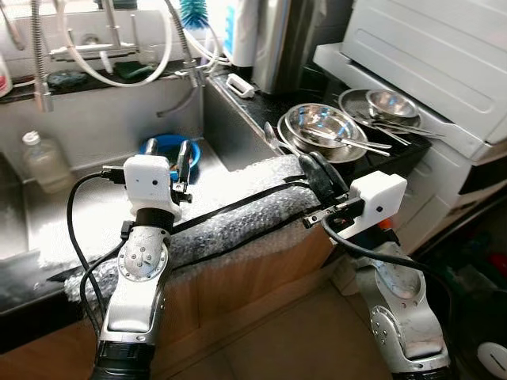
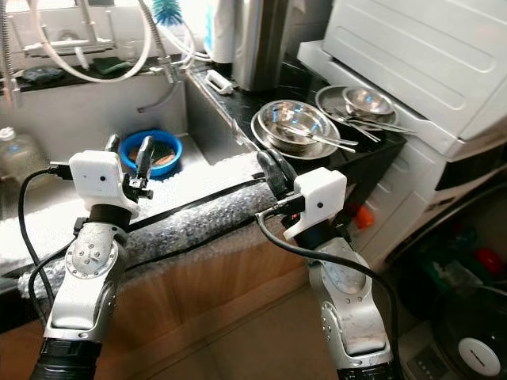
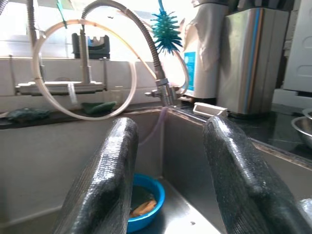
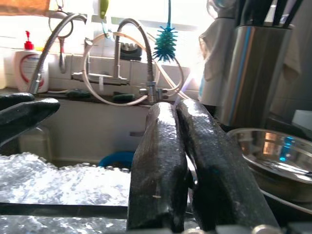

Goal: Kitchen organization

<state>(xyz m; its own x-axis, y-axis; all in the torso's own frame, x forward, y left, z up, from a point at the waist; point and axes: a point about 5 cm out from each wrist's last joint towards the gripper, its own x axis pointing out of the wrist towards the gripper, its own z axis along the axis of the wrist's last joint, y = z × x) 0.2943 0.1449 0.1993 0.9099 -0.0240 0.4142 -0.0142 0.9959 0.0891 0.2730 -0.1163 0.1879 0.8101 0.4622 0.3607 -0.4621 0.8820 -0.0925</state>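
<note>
Both end effectors empty: left [image 1: 167, 158] spread, right [image 1: 320, 176] closed.

We note the left gripper [image 1: 167, 162] raised over the sink's [image 1: 95, 127] front edge, fingers parted, above a blue bowl [image 1: 166, 147]. The right gripper [image 1: 315, 172] sits at the counter's [image 1: 412, 154] front corner, fingers together. Steel bowls [image 1: 321, 127] with what look like spoons rest on the counter.
</note>
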